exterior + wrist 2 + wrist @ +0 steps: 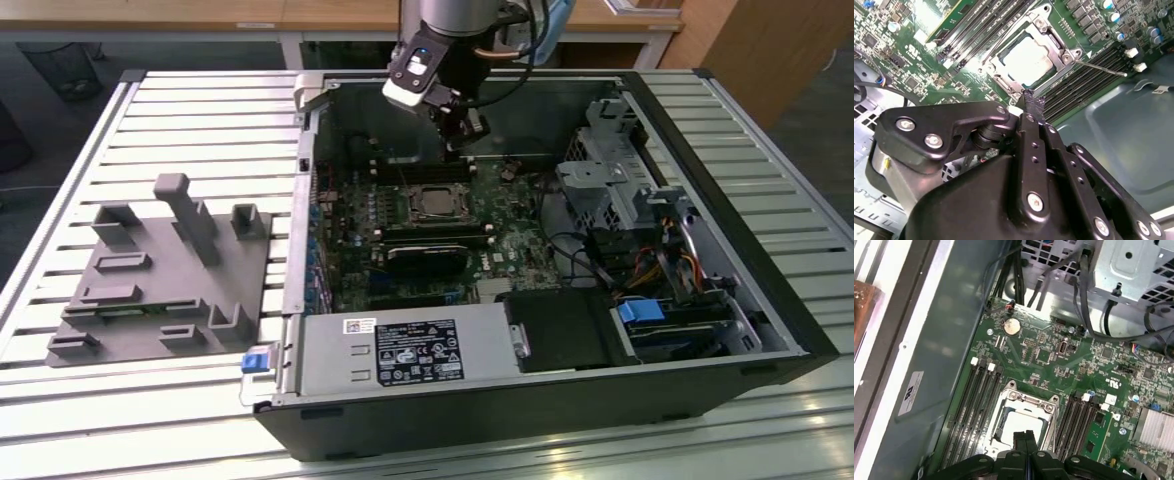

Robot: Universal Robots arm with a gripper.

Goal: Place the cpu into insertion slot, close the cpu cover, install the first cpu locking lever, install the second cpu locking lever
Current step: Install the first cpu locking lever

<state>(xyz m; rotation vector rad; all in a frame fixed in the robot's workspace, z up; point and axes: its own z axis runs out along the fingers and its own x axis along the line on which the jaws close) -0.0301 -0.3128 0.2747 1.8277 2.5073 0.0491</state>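
Lever step, by my reading: cpu (1026, 60) sits in the insertion slot (1004, 82) under the lowered cpu cover (1055, 44), gripper (1032, 98) fingers (1020, 438) pressed together and empty near the slot's edge; the free locking lever (1101, 67) calls for a square push on a thin rod; its latch hook is hard to make out.

Gripper (1025, 436): fingers pressed together, tips over the cpu's near edge.
Cpu (1021, 421): silvery top, sitting in the insertion slot (996, 436).
Cpu cover (1029, 401): framing the chip.
Memory slots (976, 392): black rows flanking both sides.
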